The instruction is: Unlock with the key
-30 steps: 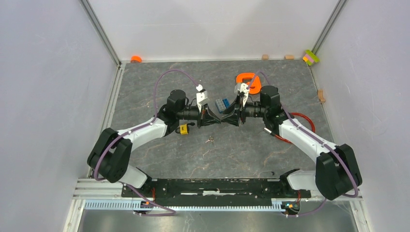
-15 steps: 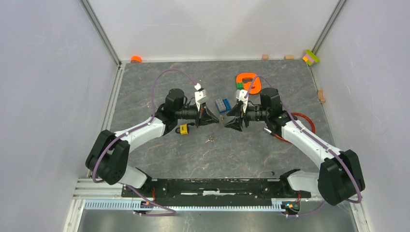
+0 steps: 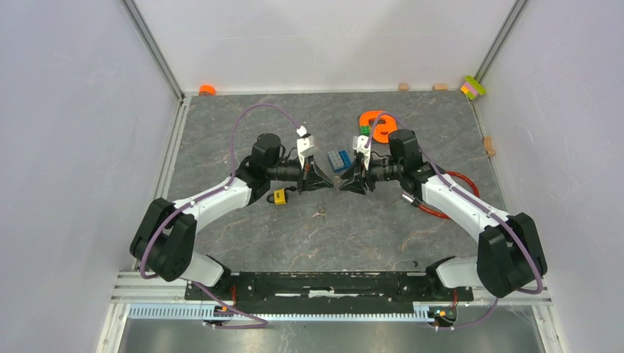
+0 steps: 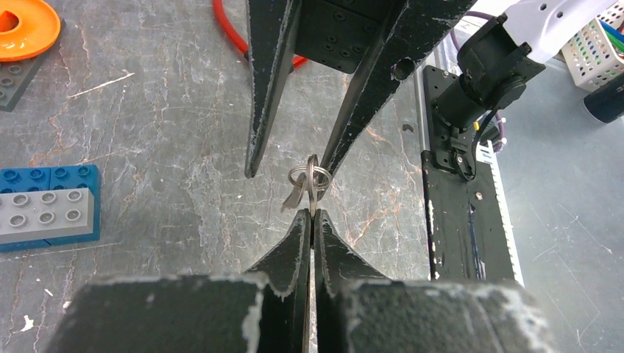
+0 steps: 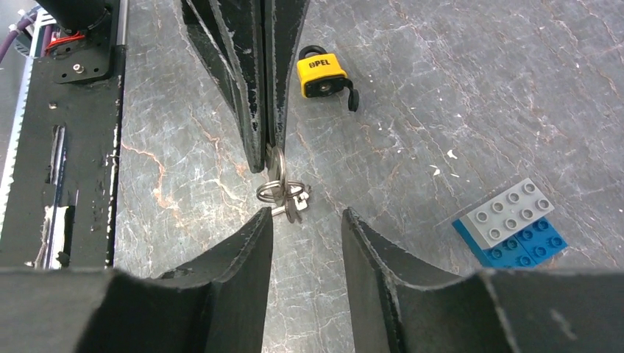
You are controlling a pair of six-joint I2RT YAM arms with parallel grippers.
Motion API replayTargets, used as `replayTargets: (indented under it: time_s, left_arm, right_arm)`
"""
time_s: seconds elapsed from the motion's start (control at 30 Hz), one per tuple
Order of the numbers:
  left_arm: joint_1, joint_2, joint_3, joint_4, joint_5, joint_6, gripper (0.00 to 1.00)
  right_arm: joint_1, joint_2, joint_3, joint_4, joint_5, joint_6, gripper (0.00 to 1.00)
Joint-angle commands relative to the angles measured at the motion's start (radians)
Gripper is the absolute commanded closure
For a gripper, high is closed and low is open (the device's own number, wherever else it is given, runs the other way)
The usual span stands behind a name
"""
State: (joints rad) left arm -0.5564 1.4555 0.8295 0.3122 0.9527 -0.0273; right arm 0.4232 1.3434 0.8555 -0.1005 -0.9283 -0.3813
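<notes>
Hanging above the grey marbled tabletop (image 5: 441,110), the small silver metal key bunch (image 5: 282,193) is pinched at one end in the clenched left gripper (image 4: 310,217). The right gripper (image 5: 305,217) faces it tip to tip, jaws spread, one finger either side of the ring. The yellow padlock (image 5: 322,73) lies on the table beside the left arm, apart from the key. Blue-and-grey toy bricks (image 5: 515,220) sit near; a red cable (image 3: 460,180) loops by the right arm.

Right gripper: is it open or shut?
Open. The right gripper has its fingers apart, with the key between them, not squeezed. The left gripper is shut on the key.
</notes>
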Motion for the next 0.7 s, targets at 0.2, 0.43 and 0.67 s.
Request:
replayTargets:
  time_s: [0.2, 0.43, 0.67]
  left_arm:
    - [0.004, -0.017, 0.042, -0.01, 0.031, 0.007, 0.98]
    - [0.013, 0.006, 0.079, -0.032, -0.015, -0.01, 0.94]
    - [0.077, 0.097, 0.204, -0.122, -0.053, -0.045, 0.34]
  right_arm:
    - [0.03, 0.028, 0.057, 0.019, -0.053, 0.017, 0.78]
    - [0.034, 0.043, 0.05, 0.084, -0.12, 0.122, 1.0]
    - [0.024, 0.058, -0.045, 0.532, -0.205, 0.604, 1.0]
